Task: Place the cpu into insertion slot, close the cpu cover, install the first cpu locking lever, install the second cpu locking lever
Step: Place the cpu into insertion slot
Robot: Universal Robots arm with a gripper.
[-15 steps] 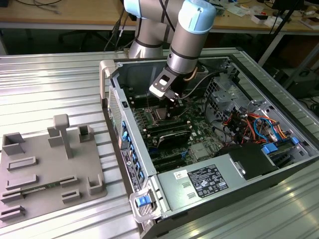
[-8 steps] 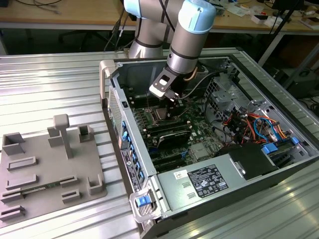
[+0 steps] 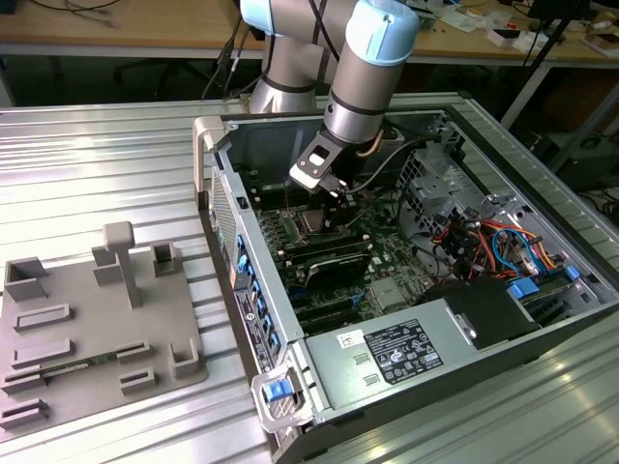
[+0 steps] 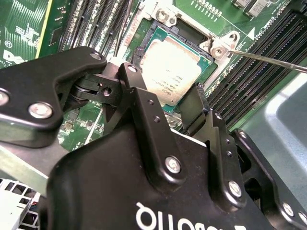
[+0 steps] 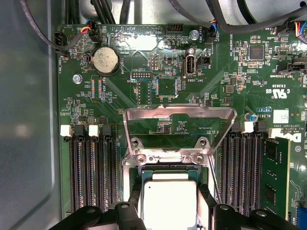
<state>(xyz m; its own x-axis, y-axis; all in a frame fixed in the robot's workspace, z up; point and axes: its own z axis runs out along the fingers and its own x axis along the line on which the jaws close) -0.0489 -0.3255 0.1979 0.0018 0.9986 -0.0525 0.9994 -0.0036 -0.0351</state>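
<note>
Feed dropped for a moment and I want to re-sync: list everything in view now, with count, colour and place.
Grey open computer case: one, on the metal table.
Green motherboard: one, inside the case.
Silver-rimmed square insertion slot: one, in the motherboard.
Silvery-grey square cpu: one, lying in the slot.
Thin silver metal cpu cover frame: one, raised open at the slot's hinged edge.
Thin silver lever rods: two, one on each side of the slot.
Long black memory slots: two banks, flanking the slot.
Round silver coin battery: one, on the motherboard.
Grey moulded fixture tray: one, exterior view's left of the case.
Grey-and-blue robot arm: one, reaching into the case.
Black pincer: one, over the cpu.
</note>
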